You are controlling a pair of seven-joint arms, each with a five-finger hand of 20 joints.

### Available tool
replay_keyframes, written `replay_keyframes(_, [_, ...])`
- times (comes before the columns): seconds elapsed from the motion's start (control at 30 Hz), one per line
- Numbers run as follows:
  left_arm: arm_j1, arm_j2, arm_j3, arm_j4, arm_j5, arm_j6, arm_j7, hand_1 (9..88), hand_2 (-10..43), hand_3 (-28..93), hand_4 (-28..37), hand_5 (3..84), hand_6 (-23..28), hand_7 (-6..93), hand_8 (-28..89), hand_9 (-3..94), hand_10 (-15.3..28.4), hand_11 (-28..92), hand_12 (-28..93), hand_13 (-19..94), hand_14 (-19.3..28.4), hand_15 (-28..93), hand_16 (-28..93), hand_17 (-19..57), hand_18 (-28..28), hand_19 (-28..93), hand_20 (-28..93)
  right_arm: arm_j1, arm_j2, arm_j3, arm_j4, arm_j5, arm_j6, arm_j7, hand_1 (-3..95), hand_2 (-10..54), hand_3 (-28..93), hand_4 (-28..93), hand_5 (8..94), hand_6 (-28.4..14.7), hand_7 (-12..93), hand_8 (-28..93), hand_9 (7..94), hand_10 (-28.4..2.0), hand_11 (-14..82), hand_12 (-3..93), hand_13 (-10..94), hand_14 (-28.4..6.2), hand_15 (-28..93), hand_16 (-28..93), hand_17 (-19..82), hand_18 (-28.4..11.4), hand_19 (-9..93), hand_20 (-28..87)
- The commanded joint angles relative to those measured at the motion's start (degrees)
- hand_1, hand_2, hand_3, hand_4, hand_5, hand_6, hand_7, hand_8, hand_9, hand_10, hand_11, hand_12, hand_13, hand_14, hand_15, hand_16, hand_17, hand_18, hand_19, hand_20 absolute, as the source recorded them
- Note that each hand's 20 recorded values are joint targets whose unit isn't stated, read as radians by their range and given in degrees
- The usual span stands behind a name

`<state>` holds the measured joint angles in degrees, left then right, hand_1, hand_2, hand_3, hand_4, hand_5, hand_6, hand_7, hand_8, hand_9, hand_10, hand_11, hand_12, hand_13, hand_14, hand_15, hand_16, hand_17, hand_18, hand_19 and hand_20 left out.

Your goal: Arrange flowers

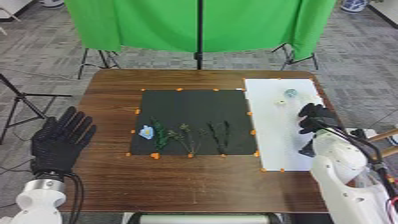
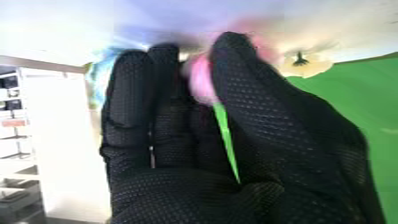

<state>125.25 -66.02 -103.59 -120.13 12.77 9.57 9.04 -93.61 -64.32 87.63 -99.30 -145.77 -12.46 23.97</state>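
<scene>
Head view: the right hand is positioned over the outer part of the white sheet, on the right side of the brown table. Right wrist view: the right hand is partly closed. Its thumb and fingers are brought together on a pink flower, with the bloom near the fingertips. A green strip shows below the bloom between the thumb and the fingers, toward the palm. Beyond the fingers are a blurred blue patch and a cream flower with a dark centre.

Head view, left side: the left hand is open, fingers extended and spread, at the left edge of the table. It has hold of nothing.

The black sheet lies in the middle of the table, just beside the white sheet. The following are laid out on its near half, from left to right:
- a light blue flower;
- a green leafy sprig;
- thin branching stems;
- slender dark stems.

On the far part of the white sheet, a pale blue flower and a small pale flower are near each other, apart. Orange markers are set along the edges of both sheets. A green curtain hangs beyond the table.
</scene>
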Motion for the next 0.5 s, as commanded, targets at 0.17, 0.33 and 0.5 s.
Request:
replay_keyframes(0.17, [0.3, -0.80, 0.62, 0.60, 0.10, -0.36, -1.06, 29.7, 16.7, 71, -26.1, 45.0, 8.3, 9.8, -8, 40.3, 14.8, 20, 14, 31, 15.4, 40, -3, -4.1, 14.7, 33, 19, -2.6, 1.3, -1.8, -1.6, 0.5, 7.6, 0.6, 68.8, -9.5, 66, -28, 67.4, -1.0, 37, 2, 74.9, -10.1, 17.0, 48.6, 65, -6.5, 48, 48, 35, -17.3, 80, 40])
replay_keyframes(0.33, [0.6, -0.77, 0.53, 0.68, -0.44, -1.13, -0.36, 29.5, 16.4, 71, -26.1, 45.0, 8.4, 9.8, -8, 40.3, 14.8, 20, 14, 31, 15.4, 40, -3, -4.1, 14.7, 33, 19, -3.6, 2.2, -3.4, -6.8, 1.5, 11.6, 3.5, 67.6, -9.5, 66, -28, 67.3, -0.9, 42, 6, 76.0, -10.3, 17.6, 49.5, 66, -7.0, 48, 48, 35, -18.0, 79, 42])
replay_keyframes(0.5, [1.0, -0.80, 0.07, 0.61, -0.94, -1.28, 0.69, 29.6, 14.7, 72, -25.6, 44.7, 8.4, 9.3, -8, 40.0, 14.6, 19, 14, 31, 15.3, 40, -3, -4.1, 14.7, 33, 19, -2.2, 1.6, -6.3, -12.3, 2.3, 16.3, 1.4, 67.2, -9.3, 67, -28, 66.9, -0.9, 42, 7, 75.8, -10.8, 17.6, 49.7, 66, -7.2, 49, 48, 35, -18.2, 79, 43])
